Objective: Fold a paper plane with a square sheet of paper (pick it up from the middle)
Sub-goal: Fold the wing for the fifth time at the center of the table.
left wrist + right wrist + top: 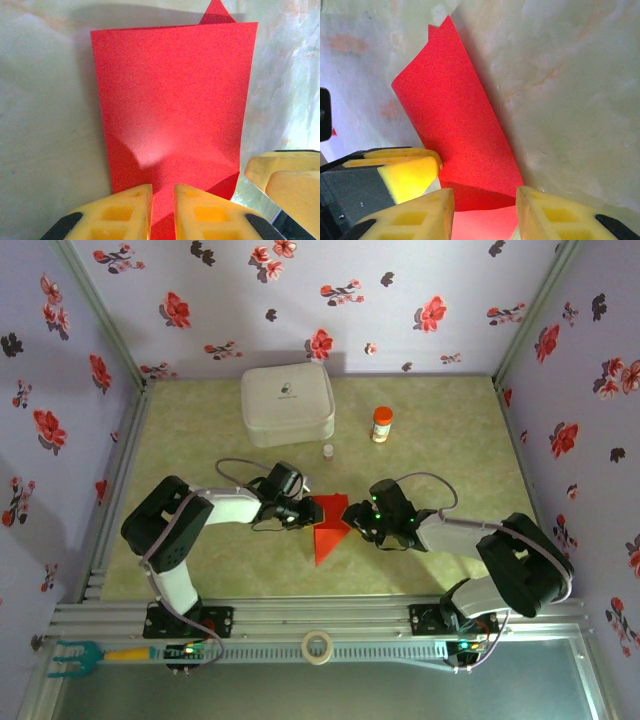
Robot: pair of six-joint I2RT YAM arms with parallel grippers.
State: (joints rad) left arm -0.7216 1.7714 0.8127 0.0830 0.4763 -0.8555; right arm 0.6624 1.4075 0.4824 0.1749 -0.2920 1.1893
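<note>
At mid-table, your left gripper [162, 192] is part open over the limp-looking square sheet of paper [170, 100]; the right gripper [482, 197] gapes, so pinch folded edges.

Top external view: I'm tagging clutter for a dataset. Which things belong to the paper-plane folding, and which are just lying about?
Job: red paper sheet, partly folded.
Lying about: white case, orange-capped bottle, small vial, tape roll, green-headed tool.

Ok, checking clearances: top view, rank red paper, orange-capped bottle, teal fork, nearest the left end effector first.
1. the folded red paper sheet, right at the left end effector
2. the orange-capped small bottle, back right
3. the teal pronged fork, near-left rail
</note>
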